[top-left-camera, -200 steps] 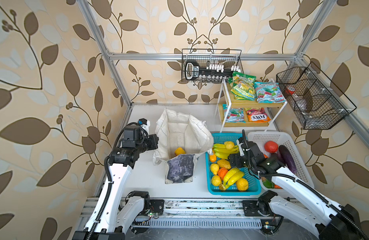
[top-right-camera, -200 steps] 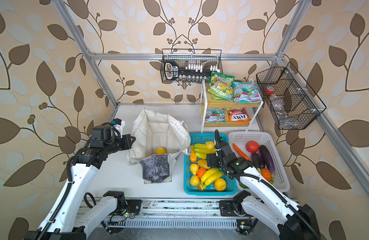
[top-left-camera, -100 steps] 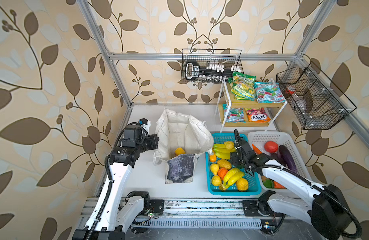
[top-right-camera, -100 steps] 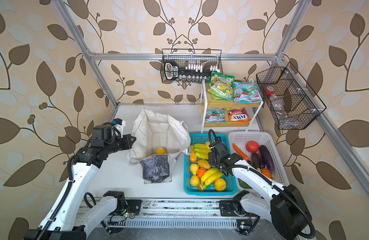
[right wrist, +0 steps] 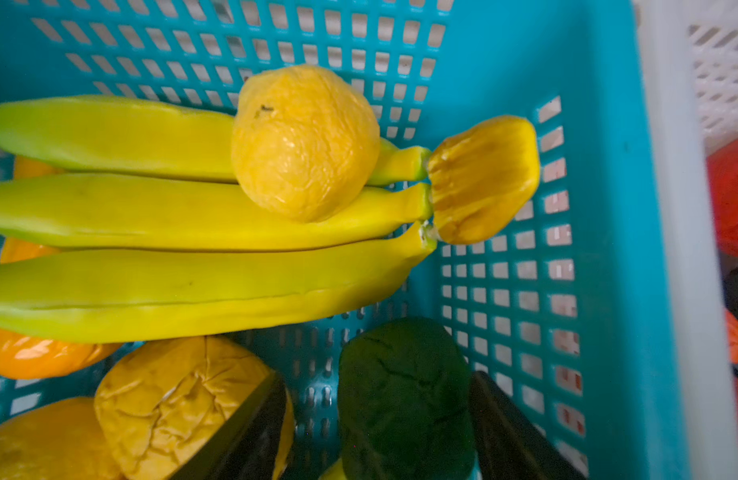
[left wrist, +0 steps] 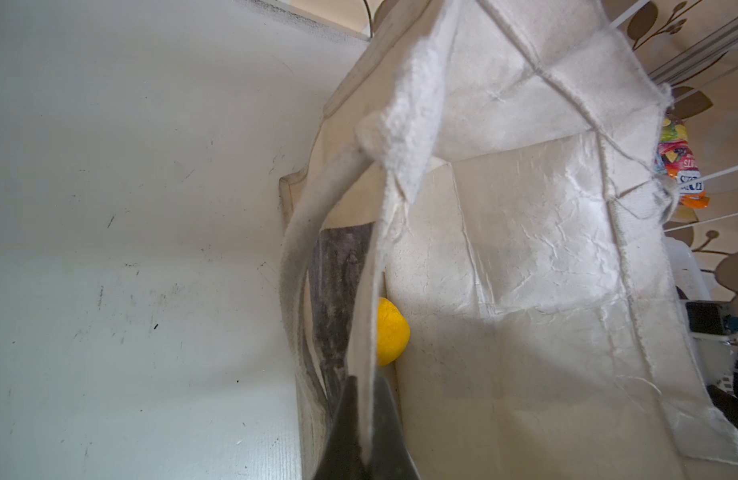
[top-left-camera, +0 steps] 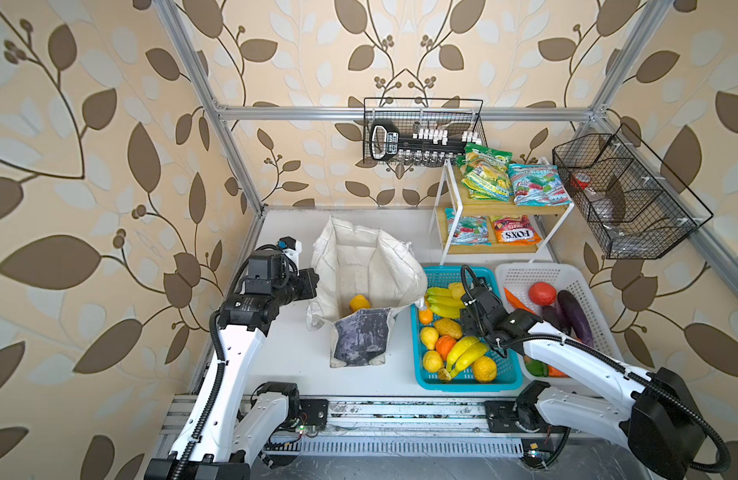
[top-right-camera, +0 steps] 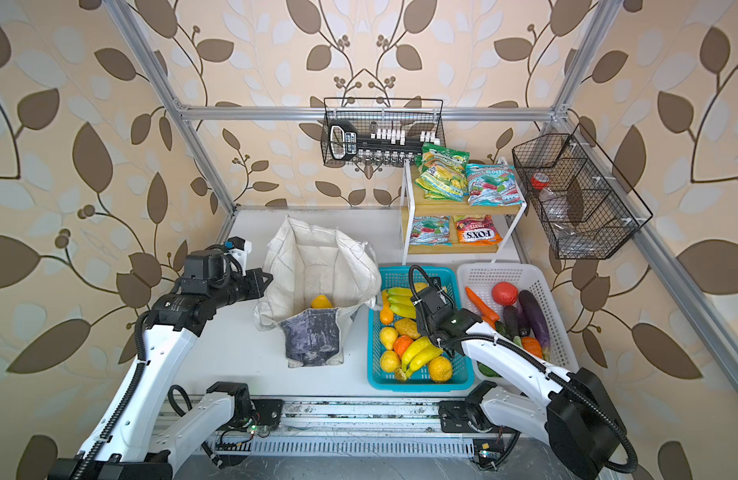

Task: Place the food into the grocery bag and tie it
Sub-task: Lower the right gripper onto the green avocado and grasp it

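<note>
The step in hand is the loading of food; the tying is, I judge, far away. The grocery bag (top-left-camera: 371,266) stands open on the left part of the table. Inside it, near the front wall, lies only one yellow fruit (top-left-camera: 358,302).

The left gripper (left wrist: 361,419) is clenched on the cloth rim of the bag at its left side and holds the mouth open. The right gripper (right wrist: 377,378) hangs low over the far part of the turquoise basket (top-left-camera: 442,271), which is just right of the bag. Its fingers (right wrist: 250,424) stand apart. Between them sits a dark green shape that I cannot identify, with a gap on one side, so I think nothing is grasped yet.

Just beyond the fingers lie the banana bunch (right wrist: 151,216) and a round yellow fruit (right wrist: 305,141) resting on it. The snack packets (top-left-camera: 485,176) are on the shelf at the far right.

The next move, in my opinion, calls for closing on one fruit, lifting it over the basket wall and carrying it left into the bag.

Compared with one second ago, the right gripper has moved a little left, away from the white basket (top-left-camera: 537,270) and deeper over the turquoise one. The left arm and the bag have not changed.
</note>
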Tool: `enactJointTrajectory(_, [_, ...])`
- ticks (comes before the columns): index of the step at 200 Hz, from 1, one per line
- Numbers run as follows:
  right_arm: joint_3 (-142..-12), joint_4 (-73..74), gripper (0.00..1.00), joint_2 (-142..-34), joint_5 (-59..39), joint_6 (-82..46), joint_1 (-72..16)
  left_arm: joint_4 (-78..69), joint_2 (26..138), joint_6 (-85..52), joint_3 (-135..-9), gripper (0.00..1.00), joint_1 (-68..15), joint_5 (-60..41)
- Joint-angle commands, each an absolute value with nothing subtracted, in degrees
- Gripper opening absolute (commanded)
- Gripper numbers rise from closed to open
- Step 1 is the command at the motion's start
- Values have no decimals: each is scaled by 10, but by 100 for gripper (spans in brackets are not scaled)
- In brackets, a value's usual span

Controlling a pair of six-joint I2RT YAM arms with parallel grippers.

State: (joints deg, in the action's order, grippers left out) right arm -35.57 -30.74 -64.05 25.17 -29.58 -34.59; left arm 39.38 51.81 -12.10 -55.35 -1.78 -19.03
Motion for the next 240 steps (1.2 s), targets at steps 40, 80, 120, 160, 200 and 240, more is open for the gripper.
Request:
enactJointTrajectory(40, [-332, -290, 67, -661, 243, -317, -327, 400, 515, -116, -554, 0, -16, -201])
enactJointTrajectory(80, [-317, -255, 64, -681, 227, -321, -326, 400, 512, -116, -554, 0, -16, -200])
enactJointTrajectory(120, [-303, -224, 62, -703, 218, -317, -317, 399, 513, -116, -554, 0, -16, -205])
enactJointTrajectory(160, [-309, -227, 69, -714, 213, -313, -315, 399, 514, -115, -554, 0, -16, -207])
enactJointTrajectory(200, [-310, -220, 70, -723, 212, -308, -312, 399, 514, -115, -554, 0, -16, -206])
enactJointTrajectory(240, [-312, -210, 59, -704, 204, -298, -312, 400, 517, -116, -554, 0, -16, -209])
